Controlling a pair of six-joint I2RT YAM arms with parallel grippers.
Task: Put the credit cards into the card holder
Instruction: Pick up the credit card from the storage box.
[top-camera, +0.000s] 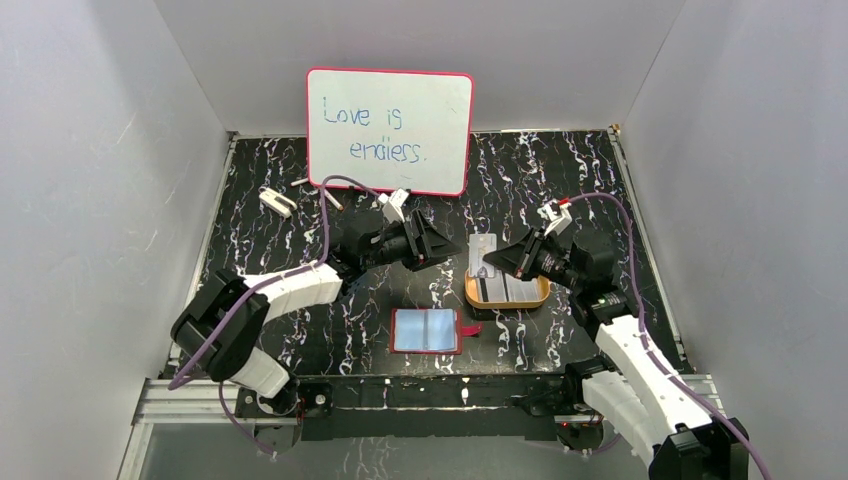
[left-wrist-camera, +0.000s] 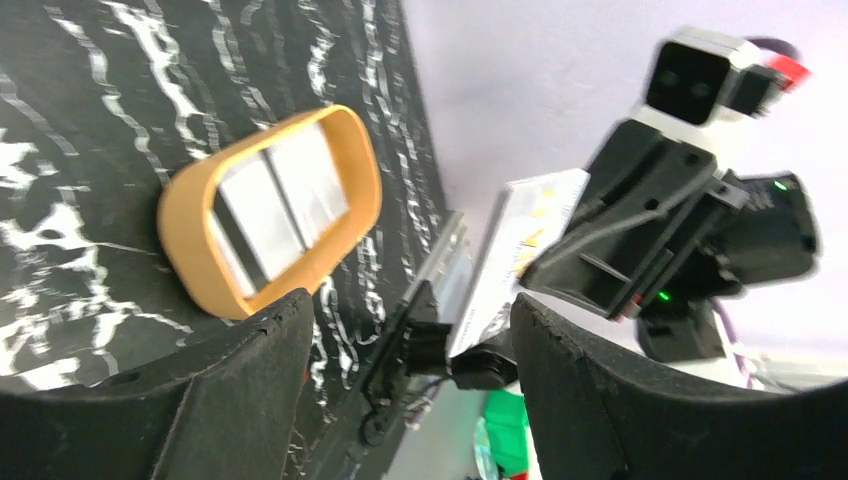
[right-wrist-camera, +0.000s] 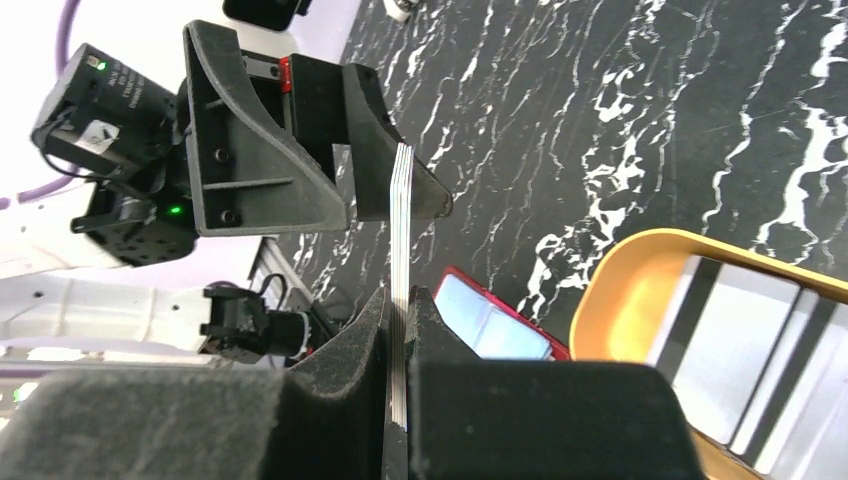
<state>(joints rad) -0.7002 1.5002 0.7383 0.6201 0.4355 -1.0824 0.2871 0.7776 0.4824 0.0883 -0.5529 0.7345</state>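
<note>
Desk (top-camera: 600, 200): black, white-veined.

Right fingers (top-camera: 492, 262): clamped flat on a stack of credit cards (right-wrist-camera: 401, 230). The right wrist view shows the stack edge-on, several cards thick, standing out past the fingertips. From above, the stack hangs over the far-left end of the orange tray (top-camera: 541, 296), off the desk surface.

Left fingers (top-camera: 440, 248): spread wide apart, nothing between them, pointing at the right fingers from the left, close to the free end of the stack. I cannot tell whether they touch it.

Card holder (top-camera: 427, 331): lying open and flat by the middle of the near edge, grey-blue lining up, red snap tab (top-camera: 470, 328) sticking out toward the right edge. No cards on it, and neither arm touches it.

Orange tray: right of the desk's centre, just beyond the card holder toward the far-right, near it but apart. More pale cards (top-camera: 512, 289) lie flat inside, side by side.

Whiteboard (top-camera: 390, 130): pink frame, handwritten "Love is endless.", standing at the middle of the far edge.

Small white bits (top-camera: 276, 201) toward the far-left corner, too small to identify.
</note>
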